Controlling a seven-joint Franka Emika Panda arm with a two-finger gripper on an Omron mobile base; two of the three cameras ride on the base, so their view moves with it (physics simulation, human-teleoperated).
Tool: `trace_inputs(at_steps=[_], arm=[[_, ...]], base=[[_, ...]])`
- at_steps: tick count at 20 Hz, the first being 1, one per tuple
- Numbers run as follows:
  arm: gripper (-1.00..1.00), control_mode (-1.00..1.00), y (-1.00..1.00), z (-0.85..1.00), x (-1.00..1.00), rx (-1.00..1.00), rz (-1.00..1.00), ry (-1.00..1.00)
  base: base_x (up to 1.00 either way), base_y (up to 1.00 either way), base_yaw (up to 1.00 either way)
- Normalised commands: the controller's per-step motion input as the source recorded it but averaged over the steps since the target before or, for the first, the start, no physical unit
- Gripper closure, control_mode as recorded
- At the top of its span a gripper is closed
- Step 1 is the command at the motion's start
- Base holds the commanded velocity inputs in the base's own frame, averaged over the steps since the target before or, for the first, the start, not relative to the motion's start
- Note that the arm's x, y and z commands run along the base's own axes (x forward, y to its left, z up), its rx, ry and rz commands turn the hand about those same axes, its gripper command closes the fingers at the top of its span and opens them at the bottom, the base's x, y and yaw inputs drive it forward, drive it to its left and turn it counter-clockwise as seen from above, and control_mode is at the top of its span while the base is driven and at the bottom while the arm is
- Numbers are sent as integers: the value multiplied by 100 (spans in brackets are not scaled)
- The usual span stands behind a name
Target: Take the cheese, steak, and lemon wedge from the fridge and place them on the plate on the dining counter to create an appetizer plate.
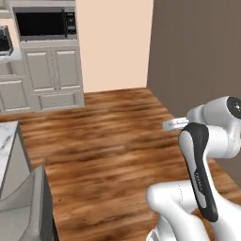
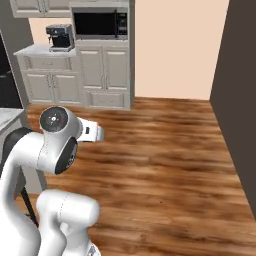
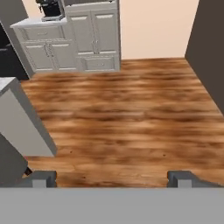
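Gripper [image 3: 112, 177], fingers apart and empty above the wood floor [image 3: 131, 113], risks clipping the dining counter [image 3: 17, 118] corner left of it if the base turns tightly.

Glossy brown wood-plank floor [image 3: 131, 113], matt grey panelled cabinets [image 2: 102, 75], white grey-veined marble dining counter [image 1: 7, 136], glossy black microwave [image 2: 98, 22] front, flat matt peach wall [image 2: 175, 45], smooth glossy white arm [image 2: 45, 150]
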Motion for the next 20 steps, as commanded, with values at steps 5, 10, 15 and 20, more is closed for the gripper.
trace_inputs(at_steps=[5, 10, 15, 20], arm=[[-100, 100, 0, 0, 0, 0, 0, 0], [-100, 100, 0, 0, 0, 0, 0, 0], [-100, 100, 0, 0, 0, 0, 0, 0], [-100, 100, 0, 0, 0, 0, 0, 0]], base=[[100, -14, 14], [100, -27, 39], [100, -24, 56], [100, -50, 53]])
